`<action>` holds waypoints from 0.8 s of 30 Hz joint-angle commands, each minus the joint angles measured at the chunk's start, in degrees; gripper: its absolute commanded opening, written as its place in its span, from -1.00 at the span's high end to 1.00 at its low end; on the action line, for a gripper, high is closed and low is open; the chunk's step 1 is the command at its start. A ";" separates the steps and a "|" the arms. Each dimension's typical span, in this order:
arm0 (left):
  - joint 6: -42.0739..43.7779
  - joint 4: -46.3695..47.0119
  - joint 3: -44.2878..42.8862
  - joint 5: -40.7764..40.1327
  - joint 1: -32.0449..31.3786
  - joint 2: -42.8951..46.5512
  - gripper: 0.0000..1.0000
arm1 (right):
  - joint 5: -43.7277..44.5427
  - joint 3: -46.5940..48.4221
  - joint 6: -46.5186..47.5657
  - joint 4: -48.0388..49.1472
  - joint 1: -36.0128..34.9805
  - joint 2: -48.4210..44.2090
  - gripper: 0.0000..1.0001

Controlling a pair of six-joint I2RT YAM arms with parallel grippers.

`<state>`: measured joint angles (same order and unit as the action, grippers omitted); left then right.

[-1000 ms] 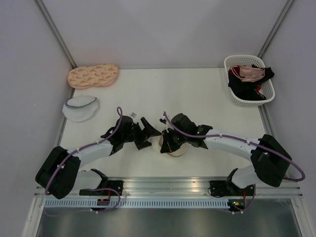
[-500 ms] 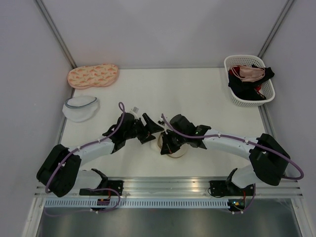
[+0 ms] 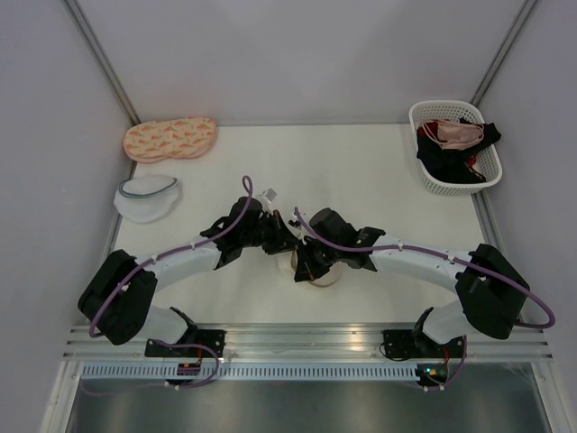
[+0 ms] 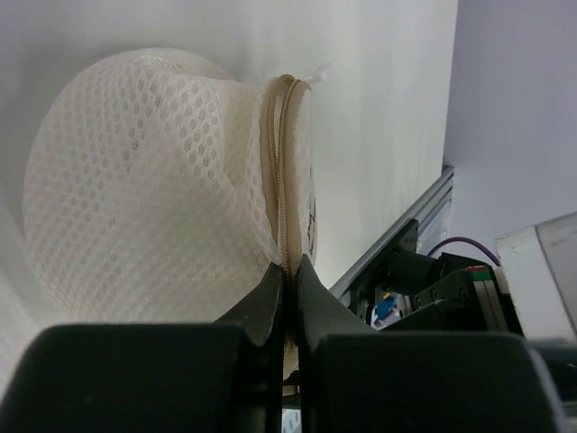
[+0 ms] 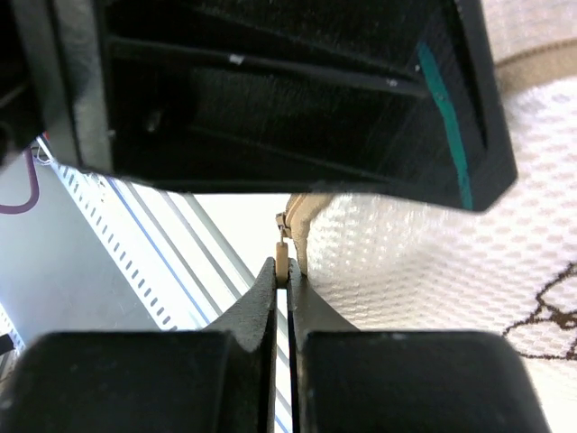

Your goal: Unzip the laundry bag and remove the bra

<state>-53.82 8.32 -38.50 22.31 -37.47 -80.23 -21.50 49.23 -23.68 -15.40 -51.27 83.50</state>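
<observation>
Both clamped on laundry bag [image 4: 144,189]: left gripper [image 4: 290,272] on zip rim [image 4: 279,162], right gripper [image 5: 285,275] on pull tab [image 5: 282,256] just beside it.

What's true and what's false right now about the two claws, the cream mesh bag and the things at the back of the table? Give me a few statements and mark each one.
1. The left claw is shut on the zip rim of the laundry bag. True.
2. The right claw hangs open above the bag. False: it is shut on the beige zip pull.
3. The white basket holds a pink garment and a black garment. True.
4. The bra is already out of the bag. False: no bra is in view, and the zip looks closed in the left wrist view.
5. The peach patterned pouch sits beside the basket. False: it lies at the far left, and the basket is at the far right.
</observation>
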 commanded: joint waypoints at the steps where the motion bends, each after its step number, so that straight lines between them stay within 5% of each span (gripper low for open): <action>1: 4.16 -2.60 -2.46 -3.75 -0.06 -0.81 0.95 | 0.75 1.92 1.00 -0.68 -0.24 -0.10 0.99; 10: 5.74 -2.51 -2.54 -5.78 5.12 -3.79 0.96 | 3.90 0.07 3.99 -9.02 -0.59 0.25 0.99; 24: 21.47 -13.06 -13.96 4.49 10.93 -14.16 0.96 | 37.19 6.04 -0.13 -24.59 1.34 8.07 0.99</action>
<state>-40.27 -1.89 -47.97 23.05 -27.31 -90.78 1.80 51.77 -21.98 -33.01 -51.11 89.06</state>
